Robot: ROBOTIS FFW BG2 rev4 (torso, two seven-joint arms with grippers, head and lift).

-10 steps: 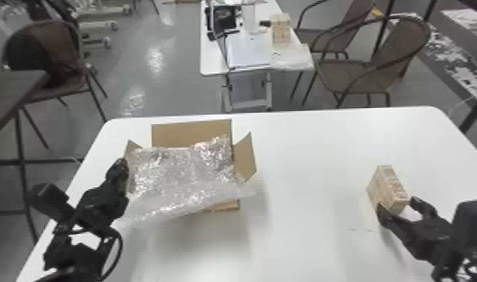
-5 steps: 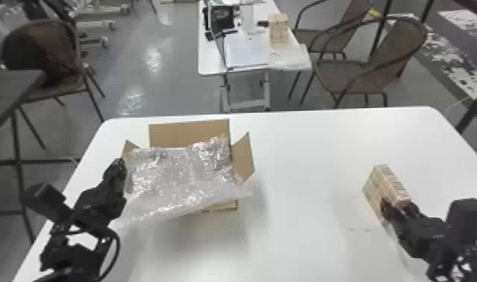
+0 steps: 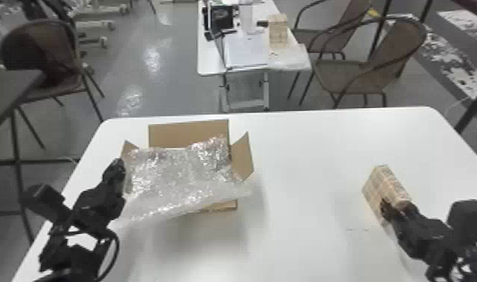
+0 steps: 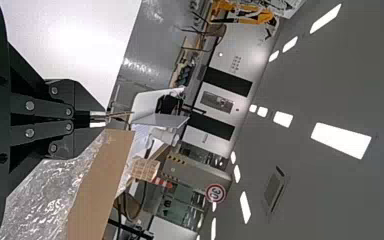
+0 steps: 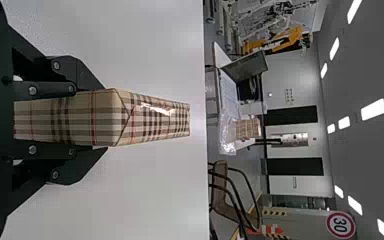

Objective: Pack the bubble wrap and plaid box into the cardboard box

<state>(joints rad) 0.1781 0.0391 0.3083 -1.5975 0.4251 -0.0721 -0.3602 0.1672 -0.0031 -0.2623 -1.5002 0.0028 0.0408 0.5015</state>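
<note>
Beige plaid box (image 3: 386,183): clasped by black right gripper (image 5: 100,119); probably lift next, toward clear bubble wrap (image 3: 177,172) over tan cardboard box (image 3: 189,134) (apparently pinched by black left gripper (image 4: 98,119)).

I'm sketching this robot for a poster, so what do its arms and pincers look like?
The left arm and right arm are matte black and jointed, each with a boxy black block on top. A black cable loops beside the left one. The left pincer and right pincer have black, angular fingers with round silvery bolt heads.
</note>
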